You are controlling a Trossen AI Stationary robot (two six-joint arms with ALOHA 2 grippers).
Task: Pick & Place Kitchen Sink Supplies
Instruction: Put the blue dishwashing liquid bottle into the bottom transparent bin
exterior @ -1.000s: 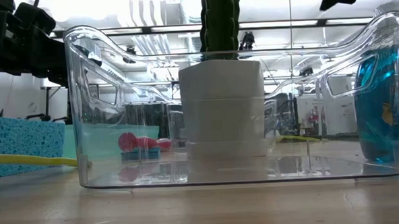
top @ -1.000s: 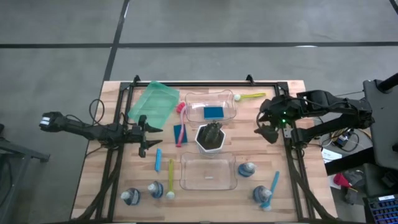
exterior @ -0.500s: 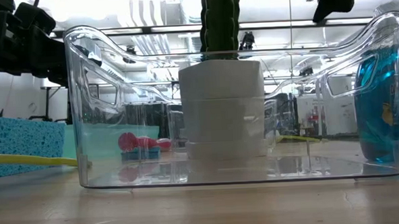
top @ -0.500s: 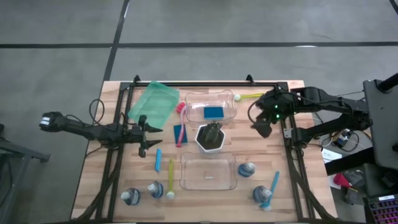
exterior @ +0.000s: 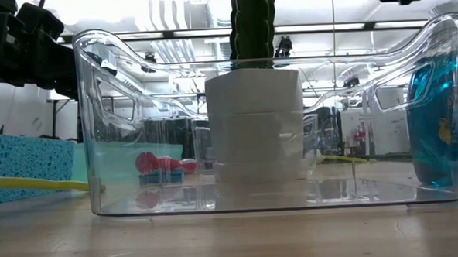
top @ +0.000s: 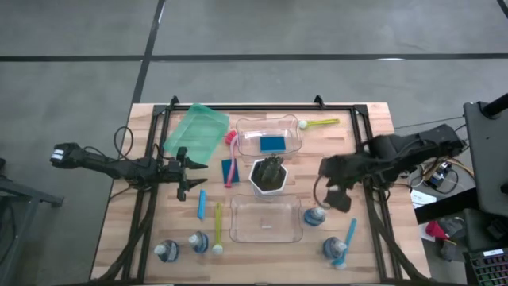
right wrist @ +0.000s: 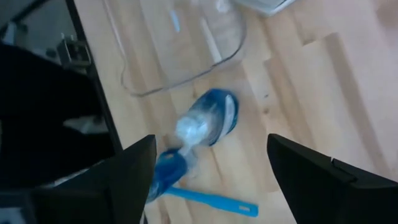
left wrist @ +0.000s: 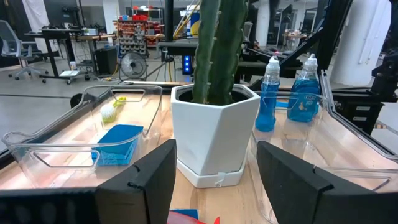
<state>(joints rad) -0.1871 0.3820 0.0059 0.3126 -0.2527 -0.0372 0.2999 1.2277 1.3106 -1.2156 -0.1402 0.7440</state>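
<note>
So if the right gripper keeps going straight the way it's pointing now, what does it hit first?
Most likely the small bottle of blue liquid standing beside the empty clear bin. It sits between the open fingers of the right gripper in the wrist view, though depth is hard to judge.

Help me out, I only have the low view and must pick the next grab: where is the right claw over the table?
Observer: The right claw, open and empty, hovers beside the near clear bin, just above a bottle of blue liquid.
Operator: Is that bottle standing?
Observer: Yes, upright; the right wrist view looks down onto its pale cap.
Operator: Anything lying close to it?
Observer: A blue brush lies flat on the wood just past it, next to a second bottle.
Operator: And the left claw?
Observer: The left claw waits open at the table's other side, facing the white hexagonal cactus pot.
</note>
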